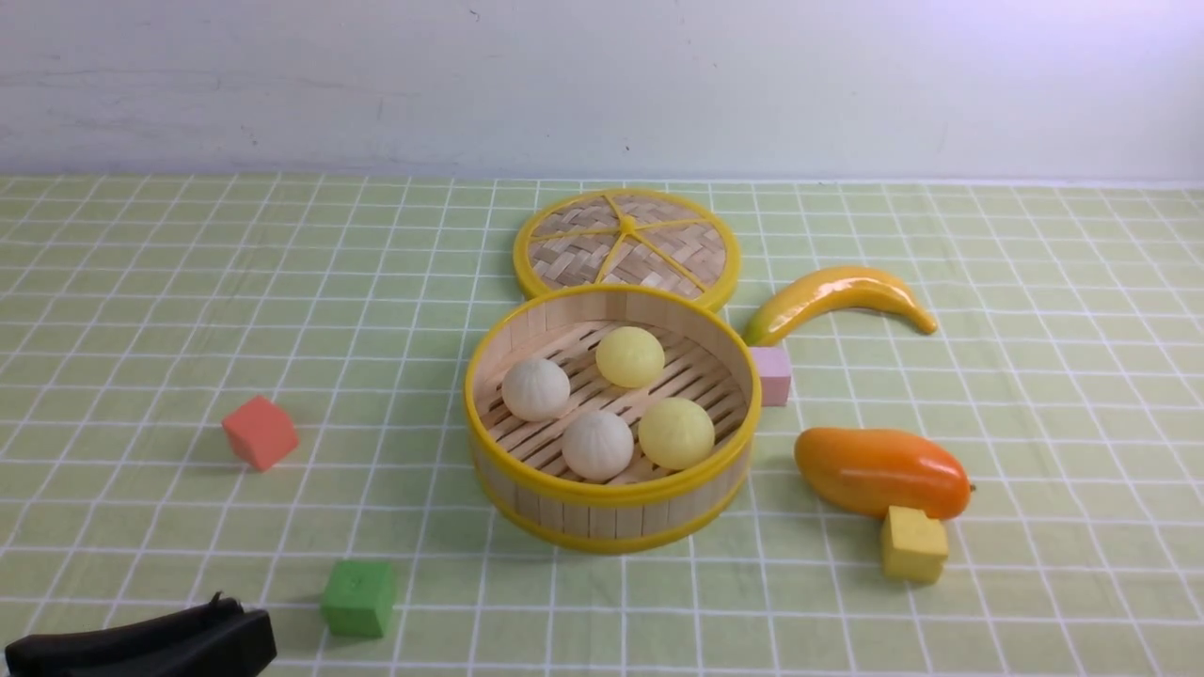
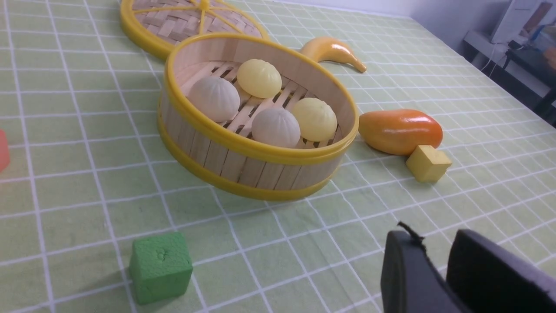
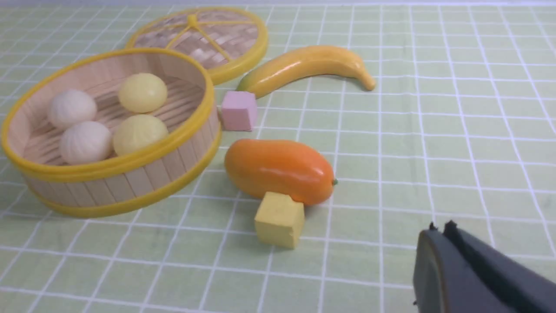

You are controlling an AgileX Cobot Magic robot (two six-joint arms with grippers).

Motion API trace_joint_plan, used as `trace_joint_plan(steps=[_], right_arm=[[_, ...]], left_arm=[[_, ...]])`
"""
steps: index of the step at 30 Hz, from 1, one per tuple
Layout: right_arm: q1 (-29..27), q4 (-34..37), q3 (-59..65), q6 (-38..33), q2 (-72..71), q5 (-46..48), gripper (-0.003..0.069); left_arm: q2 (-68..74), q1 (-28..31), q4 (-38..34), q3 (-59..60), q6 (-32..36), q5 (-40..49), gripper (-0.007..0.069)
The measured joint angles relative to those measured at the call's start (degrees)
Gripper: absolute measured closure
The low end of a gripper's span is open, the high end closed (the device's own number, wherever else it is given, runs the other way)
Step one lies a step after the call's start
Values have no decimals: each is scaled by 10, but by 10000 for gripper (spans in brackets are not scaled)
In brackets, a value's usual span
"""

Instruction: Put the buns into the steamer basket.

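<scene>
The steamer basket (image 1: 611, 496) stands in the middle of the checked cloth. On its slotted floor lie two off-white pleated buns (image 1: 535, 388) (image 1: 597, 445) and two pale yellow buns (image 1: 630, 356) (image 1: 676, 433). My left gripper (image 2: 434, 241) is raised at the near left, well short of the basket (image 2: 243, 145), and only its dark body shows in the front view (image 1: 226, 625). Its fingers stand apart with nothing between them. My right gripper (image 3: 438, 230) hovers over bare cloth near the yellow cube, jaws pressed together and empty. It is out of the front view.
The flat woven lid (image 1: 626, 246) lies just behind the basket. To the basket's right lie a banana (image 1: 837, 296), a pink cube (image 1: 773, 374), an orange mango (image 1: 879, 470) and a yellow cube (image 1: 912, 543). A red cube (image 1: 261, 432) and a green cube (image 1: 358, 597) sit left of it.
</scene>
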Motion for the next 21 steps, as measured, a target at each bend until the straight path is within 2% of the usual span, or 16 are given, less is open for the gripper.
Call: trace_joint_plan(steps=[2,5,21], right_arm=[[-15,-1,78,0,-97,-16,674],[-22,-6,148,0,-148,-23,674],[-22,0,156,0,-152,-3,669]], left_arm=[[0,0,0,0,0,0,478],[0,0,0,0,0,0,477],[0,0,0,0,0,5,462]])
